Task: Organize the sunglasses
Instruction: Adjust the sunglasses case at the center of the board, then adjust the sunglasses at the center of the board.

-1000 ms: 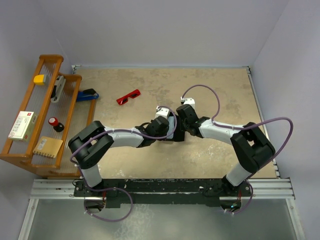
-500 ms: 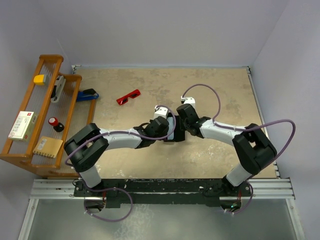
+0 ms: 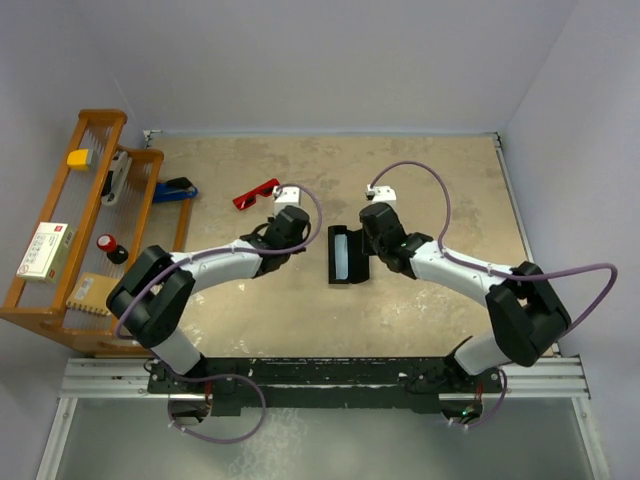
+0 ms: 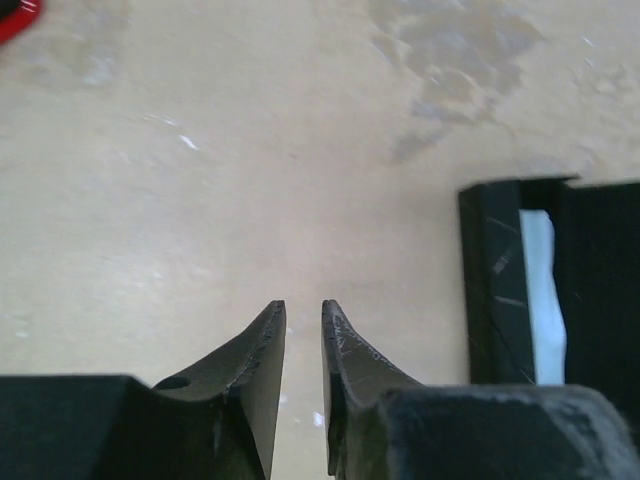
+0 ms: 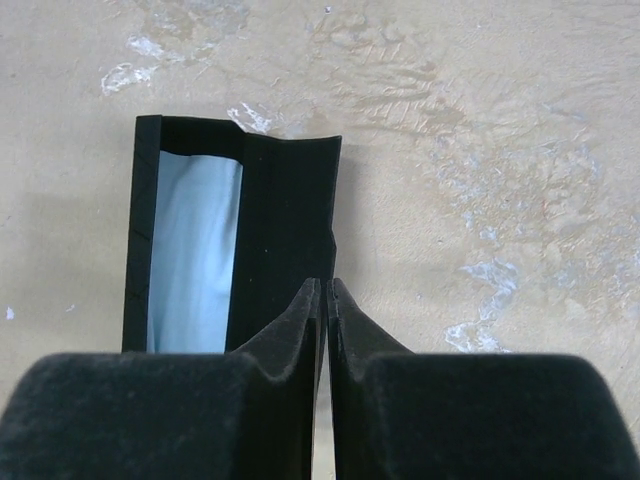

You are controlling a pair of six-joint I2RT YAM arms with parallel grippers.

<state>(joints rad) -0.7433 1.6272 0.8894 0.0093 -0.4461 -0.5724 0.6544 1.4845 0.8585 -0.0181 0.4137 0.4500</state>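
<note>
The black case [image 3: 347, 255] is laid open on the table [image 3: 450, 180], and a light blue cloth [image 5: 195, 250] is seen inside it. The sunglasses [image 3: 257, 193] are located well left of the case, farther from the arm bases. The left gripper [image 4: 303, 305] is held left of the case, jaws slightly parted and empty. The right gripper [image 5: 327, 283] is positioned at the case's right edge, jaws closed on nothing.

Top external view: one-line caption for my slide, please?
Black case lies open, light blue cloth inside; the red sunglasses lie outside it, off left toward the wooden rack.
</note>
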